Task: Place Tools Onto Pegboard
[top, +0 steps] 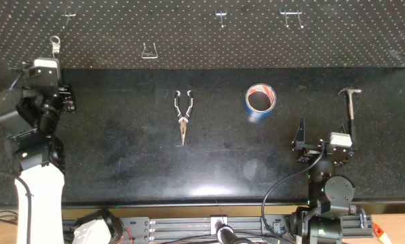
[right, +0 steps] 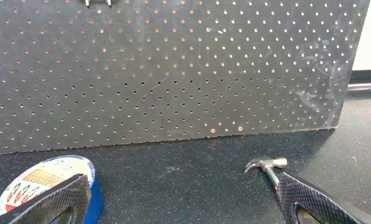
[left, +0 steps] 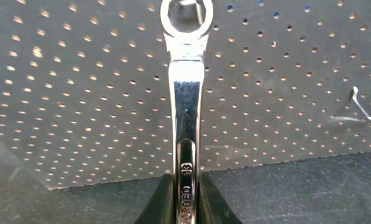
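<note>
Left end effector: clamped on the wrench, one finger on each side of the shank. The wrench sticks straight out of the grip, with its ring end held out short of the pegboard face. Can't tell whether the ring is on a peg or only in front of the board. In the top view this is the upper left of the frame. The ring end lies over the lower part of the board and the left arm runs down the left edge.

Right end effector: wide open, holding nothing, well above the bench and facing the pegboard. The tape and the hammer head are on the bench, the tape clear of the fingers. Can't tell if the hammer touches a finger. In the top view this end effector is at lower right. The hammer is at the right of the frame, head toward the board, handle running down to the end effector. The tape is right of centre on the bench, apart from the hammer.

Pliers: centre of the frame, flat on the bench. Handles point at the board, nose points to the bottom edge. Well apart from both end effectors.

On the board, a wire loop sits left of centre, between wrench and pliers. Hooks run along the top edge of the frame.
</note>
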